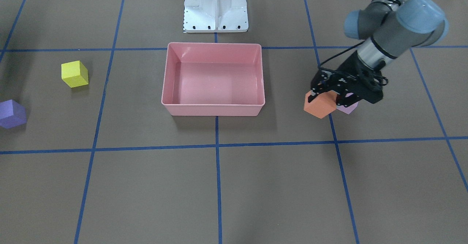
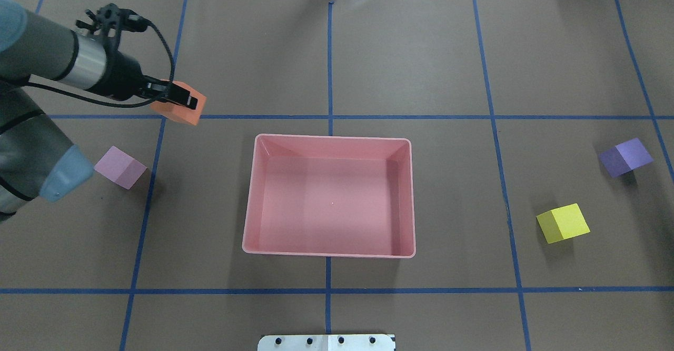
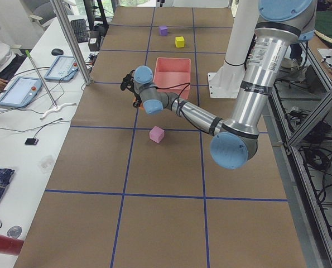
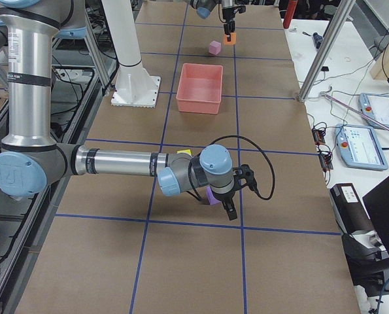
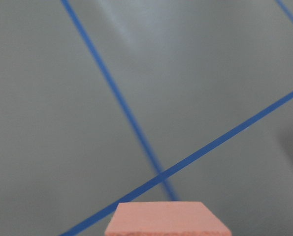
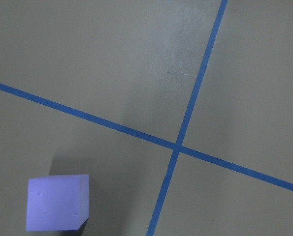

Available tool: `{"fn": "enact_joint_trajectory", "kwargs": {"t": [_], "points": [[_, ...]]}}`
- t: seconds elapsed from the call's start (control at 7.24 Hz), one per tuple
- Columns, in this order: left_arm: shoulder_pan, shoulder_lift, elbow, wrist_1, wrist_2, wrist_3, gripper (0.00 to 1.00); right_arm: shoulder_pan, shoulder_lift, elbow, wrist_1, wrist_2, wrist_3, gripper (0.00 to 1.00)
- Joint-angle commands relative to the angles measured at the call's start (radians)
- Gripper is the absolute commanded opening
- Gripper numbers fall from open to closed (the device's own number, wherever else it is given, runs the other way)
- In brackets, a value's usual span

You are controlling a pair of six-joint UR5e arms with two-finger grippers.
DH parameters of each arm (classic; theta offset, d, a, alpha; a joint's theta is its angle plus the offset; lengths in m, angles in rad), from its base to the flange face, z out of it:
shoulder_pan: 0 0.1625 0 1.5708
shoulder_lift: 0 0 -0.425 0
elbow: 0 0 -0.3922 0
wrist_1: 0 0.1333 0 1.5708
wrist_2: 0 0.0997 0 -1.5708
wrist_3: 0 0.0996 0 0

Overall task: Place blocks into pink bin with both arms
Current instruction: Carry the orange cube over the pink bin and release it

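Note:
My left gripper is shut on the orange block and holds it above the table, left of and beyond the pink bin. The left wrist view shows only the orange block's top. The pink-lilac block lies on the table near that arm. On the other side of the empty bin lie the yellow block and the violet block. My right gripper shows only in the exterior right view, close over the violet block; I cannot tell whether it is open or shut.
The white base stand is just on the near side of the bin. Blue tape lines grid the brown table. Benches with tablets and metal posts run along the far edge.

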Motion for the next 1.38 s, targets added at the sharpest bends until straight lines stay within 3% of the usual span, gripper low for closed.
{"fn": "enact_joint_trajectory", "kwargs": {"t": [0.0, 0.14, 0.28, 0.41, 0.55, 0.69, 0.83, 0.97, 1.24], "points": [[0.200, -0.152, -0.074, 0.230, 0.188, -0.140, 0.24, 0.000, 0.001, 0.000, 0.000, 0.001, 0.017, 1.00], [0.306, -0.207, -0.068, 0.288, 0.282, -0.182, 0.26, -0.002, 0.001, 0.000, 0.000, 0.001, 0.021, 1.00], [0.374, -0.267, -0.060, 0.365, 0.347, -0.210, 0.55, -0.002, 0.001, 0.000, 0.000, 0.003, 0.021, 1.00], [0.382, -0.259, -0.072, 0.382, 0.379, -0.215, 0.99, -0.002, 0.001, 0.000, 0.000, 0.003, 0.021, 1.00], [0.374, -0.248, -0.086, 0.387, 0.383, -0.203, 1.00, -0.002, 0.001, 0.000, 0.000, 0.010, 0.021, 1.00], [0.341, -0.248, -0.124, 0.471, 0.352, -0.136, 1.00, -0.003, 0.001, 0.003, 0.002, 0.019, 0.039, 1.00], [0.312, -0.208, -0.244, 0.628, 0.315, -0.001, 1.00, -0.005, 0.002, 0.008, 0.002, 0.023, 0.064, 1.00], [0.276, -0.059, -0.359, 0.643, 0.311, 0.094, 1.00, -0.011, 0.002, 0.014, 0.003, 0.026, 0.085, 1.00], [0.143, 0.152, -0.376, 0.527, 0.307, 0.312, 1.00, -0.043, 0.002, 0.047, 0.008, 0.041, 0.183, 1.00]]}}
